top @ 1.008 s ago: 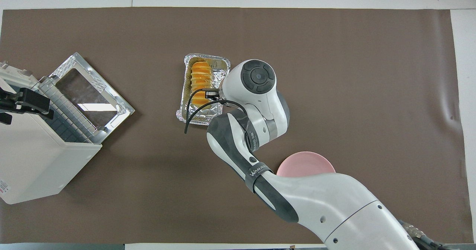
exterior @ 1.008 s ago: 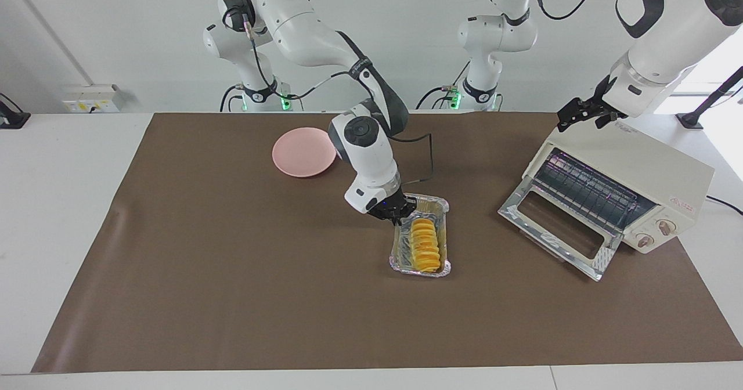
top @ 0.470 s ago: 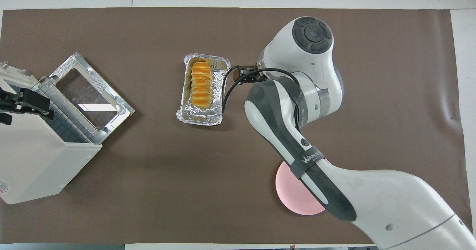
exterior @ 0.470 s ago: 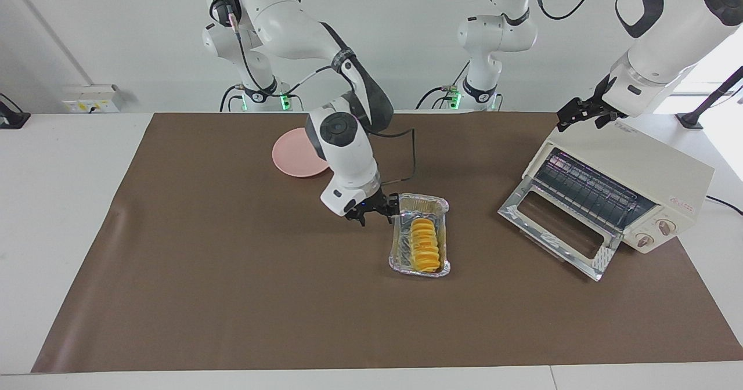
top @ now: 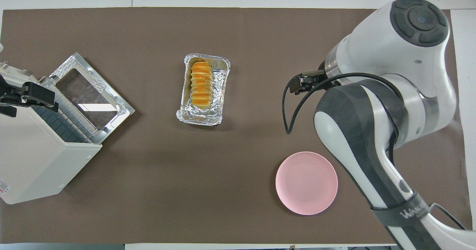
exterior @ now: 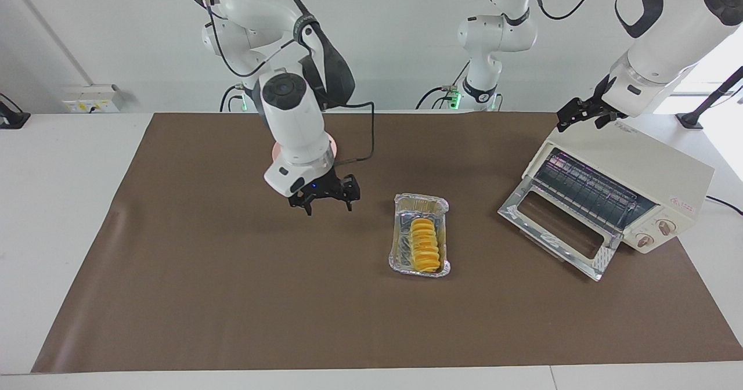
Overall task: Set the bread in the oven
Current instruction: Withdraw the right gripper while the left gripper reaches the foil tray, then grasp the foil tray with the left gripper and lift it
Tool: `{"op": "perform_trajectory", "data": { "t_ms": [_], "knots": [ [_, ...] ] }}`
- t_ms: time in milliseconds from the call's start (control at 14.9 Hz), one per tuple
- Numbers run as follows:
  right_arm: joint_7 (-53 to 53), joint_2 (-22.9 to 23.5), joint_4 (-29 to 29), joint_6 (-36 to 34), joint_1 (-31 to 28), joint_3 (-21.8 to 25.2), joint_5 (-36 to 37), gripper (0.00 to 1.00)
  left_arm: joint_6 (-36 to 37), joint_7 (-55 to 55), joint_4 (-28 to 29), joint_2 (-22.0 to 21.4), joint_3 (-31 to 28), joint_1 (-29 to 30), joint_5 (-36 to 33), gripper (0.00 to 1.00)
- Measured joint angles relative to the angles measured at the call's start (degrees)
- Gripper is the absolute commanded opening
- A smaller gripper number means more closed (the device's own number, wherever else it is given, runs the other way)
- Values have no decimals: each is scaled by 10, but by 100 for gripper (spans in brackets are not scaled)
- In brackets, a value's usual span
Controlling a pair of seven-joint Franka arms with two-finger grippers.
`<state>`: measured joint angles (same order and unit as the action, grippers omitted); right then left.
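Note:
The bread, a ridged golden loaf, lies in a crinkled foil tray in the middle of the brown mat. My right gripper hangs open and empty over bare mat, beside the tray toward the right arm's end. The cream oven stands at the left arm's end, with its glass door dropped open and the wire rack showing. Over the oven's top, my left gripper is open with nothing in it.
A round pink plate lies nearer to the robots than the tray, toward the right arm's end. In the facing view the right arm's wrist covers most of it. The brown mat covers most of the white table.
The right gripper has opened, left the foil tray's end and swung up toward the right arm's end of the table. Bread and tray stay put. The left arm has just begun to move.

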<state>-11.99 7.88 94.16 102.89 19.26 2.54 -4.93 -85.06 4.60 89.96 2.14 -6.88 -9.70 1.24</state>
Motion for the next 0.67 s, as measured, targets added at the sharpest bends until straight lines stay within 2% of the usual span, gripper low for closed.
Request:
{"op": "perform_trajectory", "data": {
  "t_ms": [202,470,672],
  "knots": [
    [19,-51,18,-59,-38,1,20,100,-46,60,-4,30,5,-70,14,100],
    [98,-90,42,-91,-98,1,31,100,-115,136,-77,156,8,-151,43,100],
    [116,-99,59,-91,-126,1,31,100,-163,157,-82,195,9,-187,51,100]
  ]
}}
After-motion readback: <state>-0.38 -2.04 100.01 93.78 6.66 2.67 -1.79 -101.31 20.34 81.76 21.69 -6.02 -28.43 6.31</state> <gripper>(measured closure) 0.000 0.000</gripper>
